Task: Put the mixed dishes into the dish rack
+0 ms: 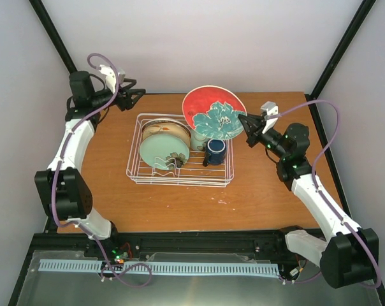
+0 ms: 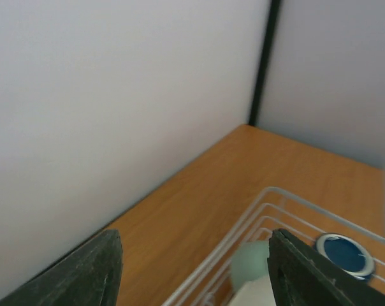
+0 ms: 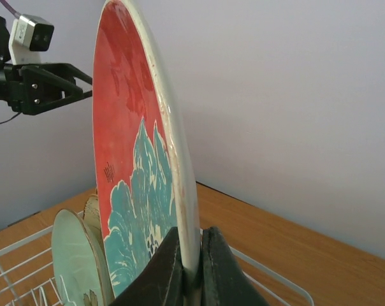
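One dish is in hand and not yet in the rack: the round red ceramic plate with a teal flower and a cream rim (image 3: 148, 191) has its edge clamped between the fingers of the right gripper (image 3: 191, 258); the step in hand looks to be passing this plate to the left gripper above the rectangular white wire dish rack (image 1: 180, 173); from above, the plate hangs tilted over the rack's far right corner, painted face towards the near side, raised off the wires, with the gripper on its right edge, the side away from the rack's middle; inside the rack a pale-green round plate (image 1: 162, 153) leans on edge in the left half with a cream-and-brown plate (image 1: 173, 131) just behind it, and a dark blue ceramic mug (image 1: 215, 152) sits in the right half, close under the held plate in that view; the next move probably calls for closing the left gripper on the plate's left edge, and parting the right fingers in the air only once the left ones hold it; parting the right fingers too early seems the main risk; the left gripper (image 1: 132, 97) moves towards the plate with fingers spread wide and nothing between them, beyond the rack's far left corner above the brown wooden table (image 1: 275, 185), well apart from the held plate.
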Tool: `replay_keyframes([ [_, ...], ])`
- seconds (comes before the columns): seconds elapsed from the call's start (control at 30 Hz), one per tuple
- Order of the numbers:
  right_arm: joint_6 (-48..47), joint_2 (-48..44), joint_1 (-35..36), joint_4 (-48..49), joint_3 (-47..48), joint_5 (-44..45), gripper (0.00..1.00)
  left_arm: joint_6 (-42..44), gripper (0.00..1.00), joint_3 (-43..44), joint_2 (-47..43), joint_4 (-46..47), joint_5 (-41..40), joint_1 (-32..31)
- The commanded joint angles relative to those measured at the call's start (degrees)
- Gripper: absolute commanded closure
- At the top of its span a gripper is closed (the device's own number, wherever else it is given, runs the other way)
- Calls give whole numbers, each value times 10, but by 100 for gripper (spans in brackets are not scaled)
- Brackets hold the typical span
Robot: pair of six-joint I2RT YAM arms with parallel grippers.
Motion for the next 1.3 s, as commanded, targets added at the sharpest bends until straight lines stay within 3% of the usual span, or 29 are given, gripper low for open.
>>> replay_keyframes([
  [0.0,12,-6,-3,99,55,-2,97,-2,37,35,40,-45,175,-3],
  [0.17,28,1,-2,103,71,-18,97,15,38,11,30,-47,226,-38],
  [0.43,43,18,6,103,90,-38,97,26,50,-5,-14,-69,199,-95],
  [0.63,48,29,10,101,101,-45,97,14,48,-31,-38,-27,207,-113],
  [1.0,59,42,34,95,120,-73,97,19,48,16,30,-22,214,-168],
  [1.17,59,51,39,82,131,-86,97,14,56,60,56,-29,216,-181],
  [1.27,59,64,42,76,137,-95,97,2,70,77,68,-24,225,-185],
])
